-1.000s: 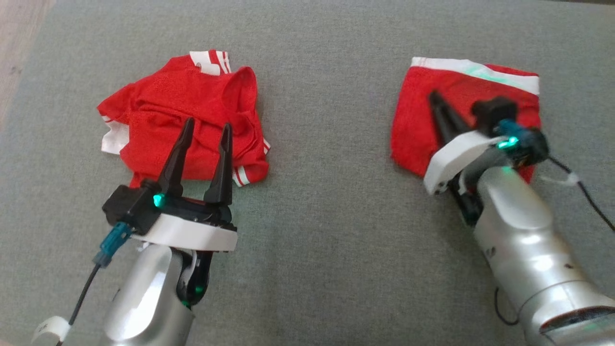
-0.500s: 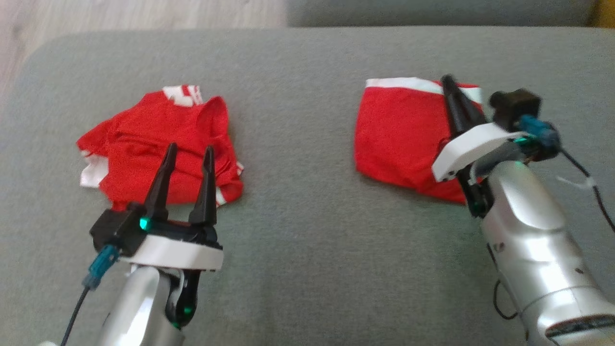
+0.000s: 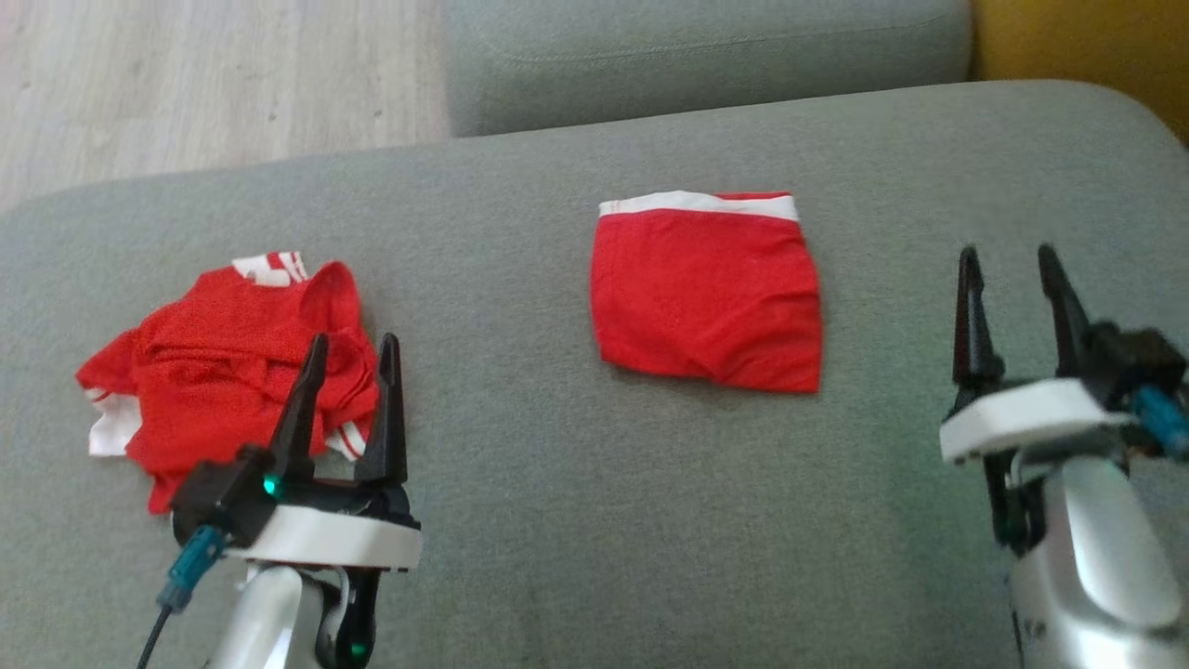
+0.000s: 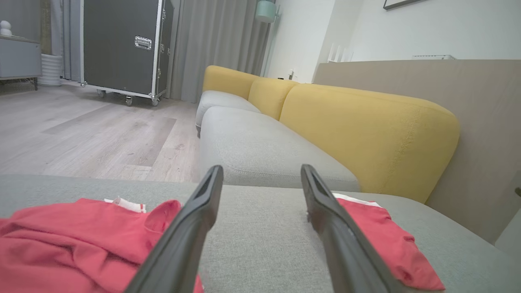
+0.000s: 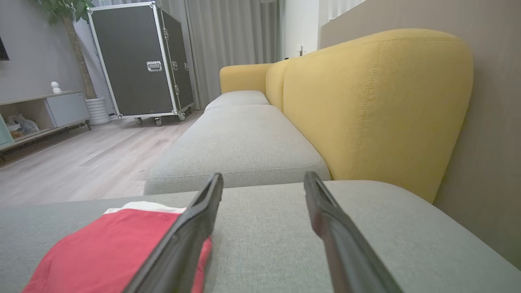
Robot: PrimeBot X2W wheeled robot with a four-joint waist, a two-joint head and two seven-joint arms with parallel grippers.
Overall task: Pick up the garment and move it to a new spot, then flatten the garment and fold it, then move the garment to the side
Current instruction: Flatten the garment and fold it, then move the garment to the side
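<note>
A folded red garment (image 3: 706, 297) with a white waistband lies flat on the grey cushion (image 3: 557, 520), in the middle of the head view. My right gripper (image 3: 1008, 253) stands open to its right, apart from it and holding nothing. The right wrist view shows that gripper (image 5: 263, 176) open, with the folded garment (image 5: 114, 248) at lower left. A crumpled red garment (image 3: 223, 362) with white trim lies at the left. My left gripper (image 3: 355, 341) is open above its near right edge. In the left wrist view that gripper (image 4: 261, 169) has the crumpled garment (image 4: 81, 236) to its left and the folded garment (image 4: 382, 240) to its right.
A second grey cushion (image 3: 706, 56) adjoins at the back. The yellow backrest (image 5: 378, 101) runs along the right. Wooden floor (image 3: 204, 84) lies beyond the cushion's far left edge. A black wheeled case (image 5: 138, 61) stands across the room.
My right gripper has opened, let go of the folded garment and drawn back to its right. The head camera has tilted up. My left gripper stays open.
</note>
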